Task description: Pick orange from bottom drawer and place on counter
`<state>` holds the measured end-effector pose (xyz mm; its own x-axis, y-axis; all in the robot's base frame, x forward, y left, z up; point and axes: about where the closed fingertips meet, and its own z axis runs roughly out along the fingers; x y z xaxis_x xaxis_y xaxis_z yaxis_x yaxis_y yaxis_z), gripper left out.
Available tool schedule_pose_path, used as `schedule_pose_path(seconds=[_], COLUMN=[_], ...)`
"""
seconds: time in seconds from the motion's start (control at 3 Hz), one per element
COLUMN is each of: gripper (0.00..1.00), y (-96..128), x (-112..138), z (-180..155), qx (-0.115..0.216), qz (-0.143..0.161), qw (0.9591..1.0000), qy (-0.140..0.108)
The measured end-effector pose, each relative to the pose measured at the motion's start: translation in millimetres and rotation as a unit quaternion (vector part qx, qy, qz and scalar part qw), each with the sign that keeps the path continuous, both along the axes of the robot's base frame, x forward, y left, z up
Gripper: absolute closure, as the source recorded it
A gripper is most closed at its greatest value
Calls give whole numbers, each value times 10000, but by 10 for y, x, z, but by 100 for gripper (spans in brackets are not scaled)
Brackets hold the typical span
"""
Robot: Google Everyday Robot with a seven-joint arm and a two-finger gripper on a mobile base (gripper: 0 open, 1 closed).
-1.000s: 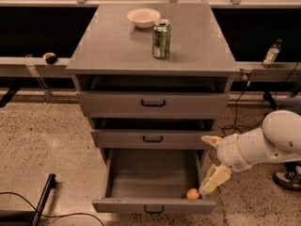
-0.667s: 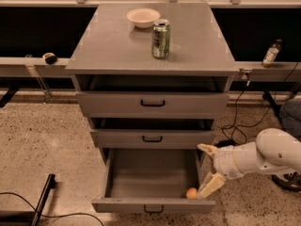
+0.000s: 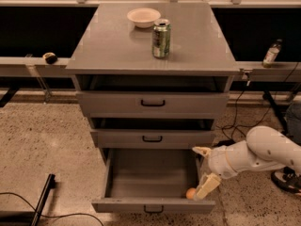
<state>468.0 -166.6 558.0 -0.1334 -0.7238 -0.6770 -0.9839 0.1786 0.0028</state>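
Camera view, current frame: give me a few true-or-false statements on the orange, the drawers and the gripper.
1. The orange lies in the front right corner of the bottom drawer. True.
2. The gripper hangs above the counter. False: it is low at the bottom drawer's right side, open, with one finger beside the orange.
3. The bottom drawer is shut. False: it is pulled out.
4. A green can and a bowl stand on the counter. True.
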Motion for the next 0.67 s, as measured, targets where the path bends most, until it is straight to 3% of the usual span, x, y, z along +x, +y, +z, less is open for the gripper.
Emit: schedule_pose_path(seconds=[0.33, 0.67], gripper=[0, 0], y=[-95, -329], x=[226, 437], z=[-266, -519], qx=[-507, -793], qz=[467, 939], qw=[9972, 9897], qy=[-280, -735])
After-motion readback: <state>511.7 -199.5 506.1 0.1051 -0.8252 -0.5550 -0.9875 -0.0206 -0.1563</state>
